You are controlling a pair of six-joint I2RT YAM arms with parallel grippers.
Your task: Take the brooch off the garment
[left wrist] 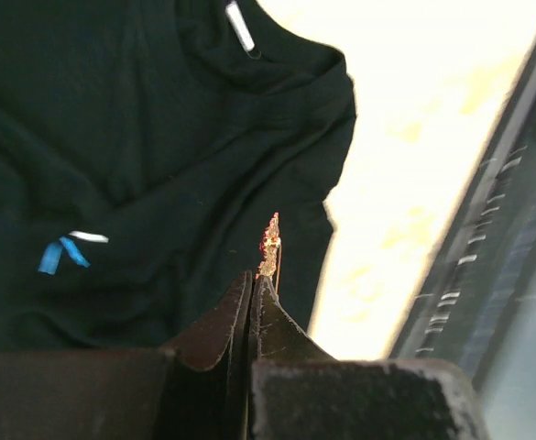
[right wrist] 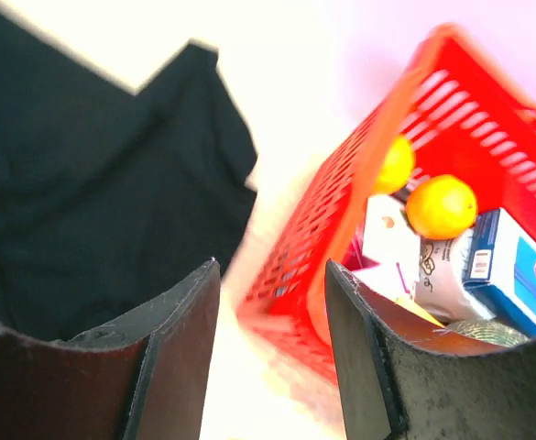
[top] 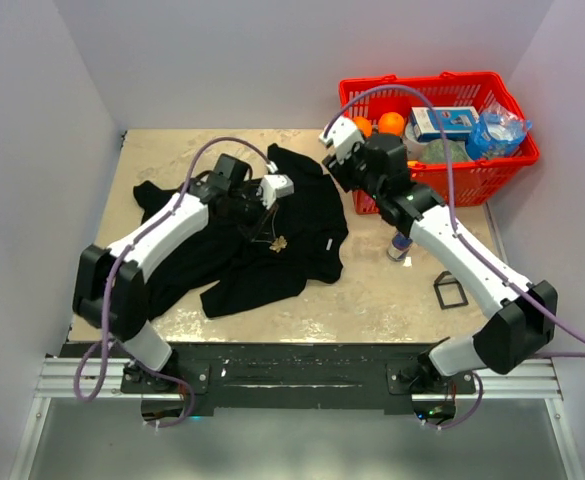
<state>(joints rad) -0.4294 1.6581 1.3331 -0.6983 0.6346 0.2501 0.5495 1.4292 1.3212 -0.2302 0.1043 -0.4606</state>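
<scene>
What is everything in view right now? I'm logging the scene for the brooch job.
garment: one, black, spread left of the table's centre
brooch: one, gold, pinched in the left claw
basket: one, red, far right corner
oranges: two, orange, in the basket
carton: one, blue-white, in the basket
bag: one, blue, in the basket
small container: one, colour unclear, under the right arm
frame: one, black, table's right side
table: one, beige, beneath all
left claw: one, dark, shut on the brooch
right claw: one, dark, open between garment and basket
</scene>
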